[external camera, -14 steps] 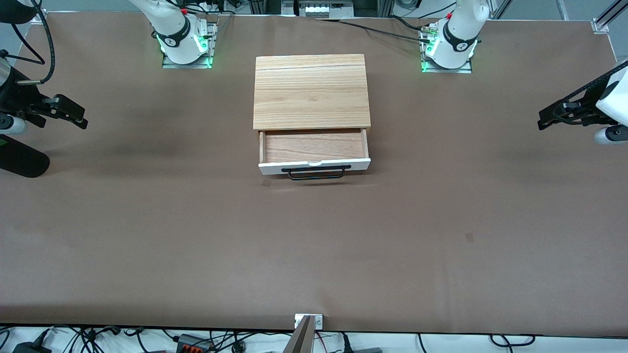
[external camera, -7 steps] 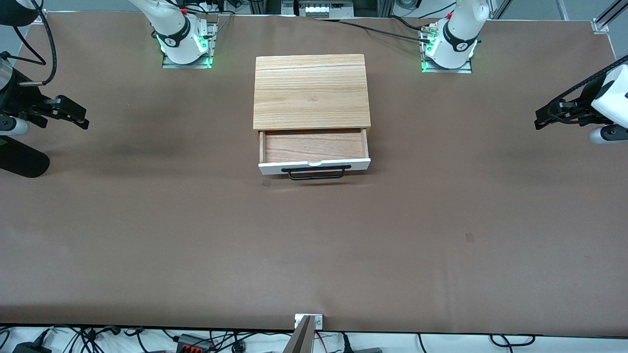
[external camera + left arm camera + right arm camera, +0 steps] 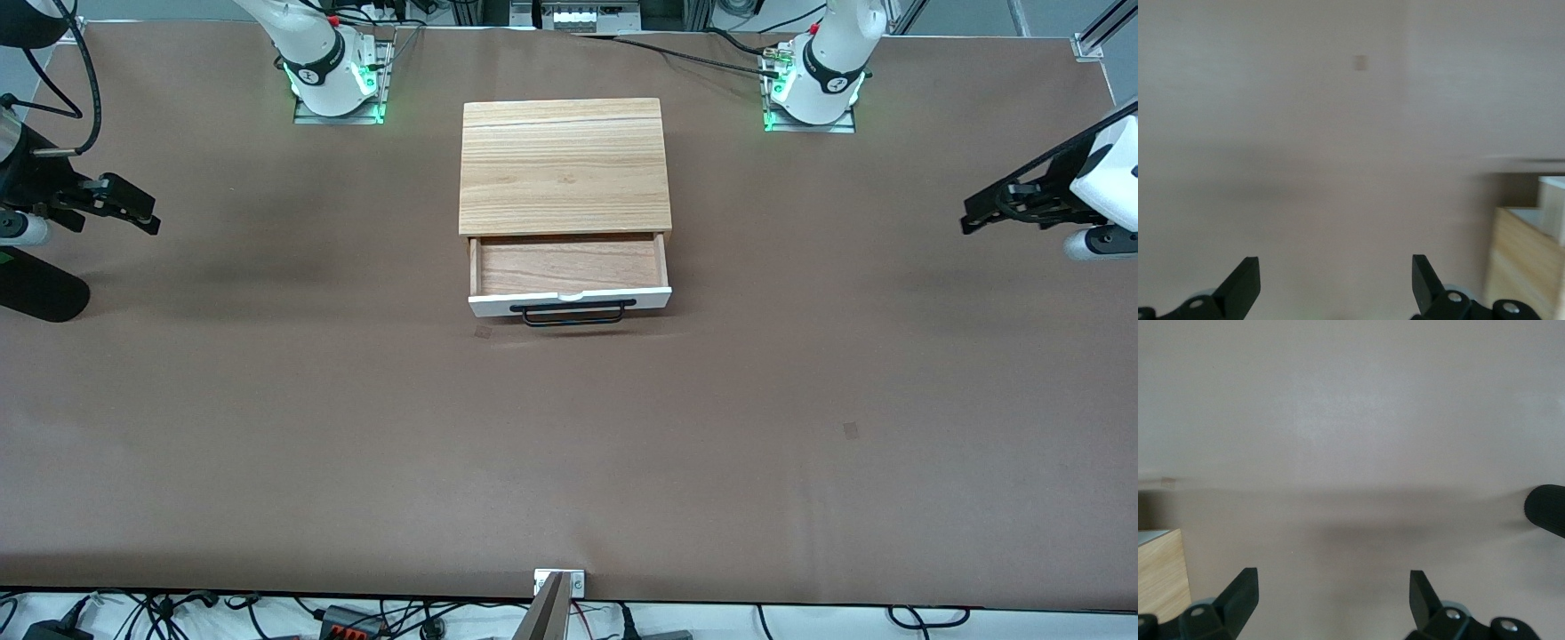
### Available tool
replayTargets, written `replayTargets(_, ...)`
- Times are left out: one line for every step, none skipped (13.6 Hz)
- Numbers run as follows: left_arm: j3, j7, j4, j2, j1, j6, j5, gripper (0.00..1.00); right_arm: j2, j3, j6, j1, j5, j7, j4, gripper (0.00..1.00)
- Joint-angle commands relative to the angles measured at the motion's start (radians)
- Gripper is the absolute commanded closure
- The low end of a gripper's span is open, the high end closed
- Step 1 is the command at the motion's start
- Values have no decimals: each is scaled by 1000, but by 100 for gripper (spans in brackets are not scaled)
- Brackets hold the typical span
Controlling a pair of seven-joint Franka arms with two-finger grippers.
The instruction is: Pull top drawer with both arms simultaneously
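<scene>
The top drawer point(image 3: 569, 300) is pulled out from the wooden cabinet point(image 3: 564, 164) toward the front camera. Its light-wood inside shows and holds nothing. Its white front carries a long black bar handle point(image 3: 573, 312). My left gripper point(image 3: 973, 216) is open and empty over bare table at the left arm's end, well away from the drawer; its view point(image 3: 1335, 283) shows a corner of the cabinet point(image 3: 1525, 260). My right gripper point(image 3: 147, 217) is open and empty over bare table at the right arm's end; its view point(image 3: 1331, 600) shows a cabinet corner point(image 3: 1161, 577).
The brown table point(image 3: 569, 444) spreads wide around the cabinet. A black rounded object point(image 3: 40, 293) lies near the right gripper and shows in the right wrist view point(image 3: 1546, 510). The arm bases point(image 3: 333, 76) point(image 3: 813, 84) stand at the table's edge farthest from the front camera.
The left gripper has drifted a little toward the cabinet and upward in the front view. The right gripper has barely moved. The drawer has stayed where it was.
</scene>
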Motion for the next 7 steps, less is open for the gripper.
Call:
replayTargets(15,-22,-17,-19,-5,9,-41,0,-8,20,-9,-18,-11,-16,-6,0)
replayTargets(17,-25,-17,-19,-5,6,-41,0,-8,19,-9,-18,-11,-19,-6,0)
replayTargets(17,-23,-14,-18,-5,8,-40,0,-8,19,-9,-18,-11,-34,-6,0)
replayTargets(17,-23,-11,-18,-5,8,-40,0,-9,19,-9,-18,-11,-51,-6,0)
replayTargets(17,-23,-10,-15,-5,8,-40,0,-9,19,-7,-18,-9,-51,-6,0)
replayTargets(17,-16,-8,-12,-5,6,-40,0,-9,19,-6,-16,-6,-43,-6,0)
replayTargets(19,-13,-1,-8,-5,6,-40,0,-8,19,-6,-15,-3,-37,-6,0)
